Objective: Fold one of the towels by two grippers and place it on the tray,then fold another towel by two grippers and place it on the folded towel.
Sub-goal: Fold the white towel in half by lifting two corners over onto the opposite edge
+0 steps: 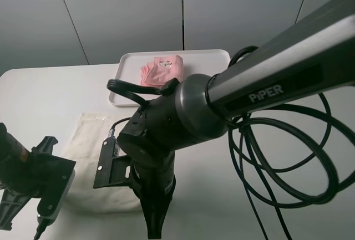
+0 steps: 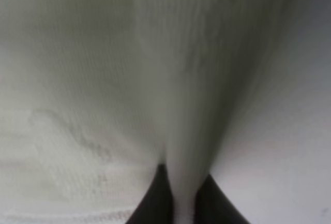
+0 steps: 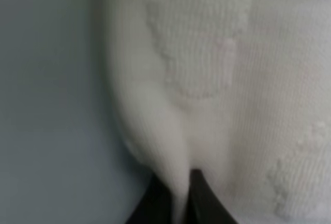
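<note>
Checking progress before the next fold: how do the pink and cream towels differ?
The pink towel is folded small; the cream towel lies spread. The pink towel sits on the tray; the cream towel lies on the table, pinched by the left gripper and right gripper. Both are soft cloth.

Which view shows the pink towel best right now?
Exterior high: the pink towel lies folded on the tray, nearly all of it visible. Both wrist views show none of it, only the cream towel close up.

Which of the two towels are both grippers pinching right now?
The cream towel on the table: the left gripper and right gripper each clamp a fold of it. The pink towel lies folded on the tray, untouched.
</note>
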Action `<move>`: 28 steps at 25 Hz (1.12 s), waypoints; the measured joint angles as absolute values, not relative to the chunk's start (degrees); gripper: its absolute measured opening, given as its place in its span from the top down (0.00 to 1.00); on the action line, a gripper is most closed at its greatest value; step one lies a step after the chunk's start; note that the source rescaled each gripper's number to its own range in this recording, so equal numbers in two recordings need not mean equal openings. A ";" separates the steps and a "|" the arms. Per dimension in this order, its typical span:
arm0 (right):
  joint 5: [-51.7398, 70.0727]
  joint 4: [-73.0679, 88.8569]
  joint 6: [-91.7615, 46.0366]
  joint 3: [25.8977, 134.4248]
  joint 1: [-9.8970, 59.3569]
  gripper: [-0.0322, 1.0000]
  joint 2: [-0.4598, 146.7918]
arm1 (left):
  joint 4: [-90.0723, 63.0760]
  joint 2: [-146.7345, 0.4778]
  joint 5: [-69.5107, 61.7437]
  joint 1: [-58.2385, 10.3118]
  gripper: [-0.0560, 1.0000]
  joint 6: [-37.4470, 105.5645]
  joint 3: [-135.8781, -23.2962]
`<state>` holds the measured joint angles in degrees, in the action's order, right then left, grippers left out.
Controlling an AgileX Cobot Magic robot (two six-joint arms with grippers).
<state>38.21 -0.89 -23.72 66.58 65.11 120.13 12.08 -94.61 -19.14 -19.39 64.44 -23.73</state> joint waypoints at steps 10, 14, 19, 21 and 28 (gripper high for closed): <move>40.13 -4.84 -16.81 66.40 65.11 0.97 114.11 | 10.40 -87.10 -20.49 -19.39 0.94 59.23 -23.16; 42.20 -12.15 -9.77 66.40 65.11 0.97 111.37 | 9.93 -84.25 -17.20 -19.39 0.94 52.09 -23.16; 43.30 -20.16 0.00 66.40 65.11 0.97 110.85 | 8.64 -81.46 -11.32 -19.39 0.94 40.57 -24.38; 43.30 -23.66 4.57 66.40 65.11 0.97 110.85 | 8.41 -81.46 -10.77 -19.39 0.94 36.11 -25.49; 42.96 -35.48 20.48 66.40 64.50 0.97 110.85 | 8.15 -81.46 -8.65 -19.39 0.94 26.53 -28.75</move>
<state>42.96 -35.48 20.48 66.40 64.50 110.85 8.15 -81.46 -8.65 -19.39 26.53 -28.75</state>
